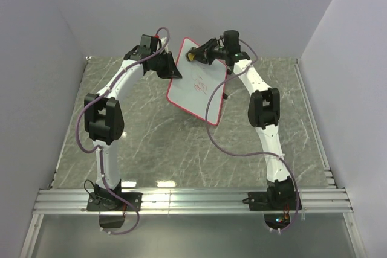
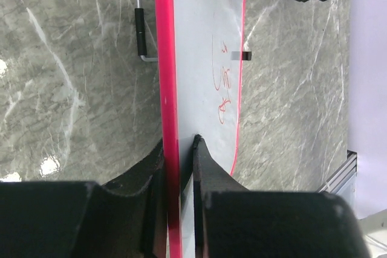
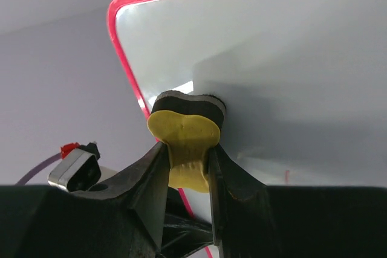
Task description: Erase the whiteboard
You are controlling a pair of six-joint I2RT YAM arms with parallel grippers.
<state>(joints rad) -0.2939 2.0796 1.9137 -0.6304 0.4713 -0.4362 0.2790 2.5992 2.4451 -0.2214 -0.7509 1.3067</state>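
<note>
The whiteboard (image 1: 198, 83), white with a thin red rim, is held tilted above the table. Red scribbles (image 2: 224, 83) show near its middle. My left gripper (image 1: 175, 72) is shut on its left edge; in the left wrist view (image 2: 180, 149) the jaws clamp the red rim (image 2: 164, 58). My right gripper (image 1: 195, 56) is shut on the yellow bone-shaped eraser (image 3: 184, 134), whose dark felt pad (image 3: 188, 104) presses on the board (image 3: 272, 46) near its top corner.
A grey marbled table (image 1: 151, 143) lies below. The board's bent metal wire stand shows behind the board. Pale walls close in on the back and sides. An aluminium rail (image 1: 193, 200) runs along the near edge.
</note>
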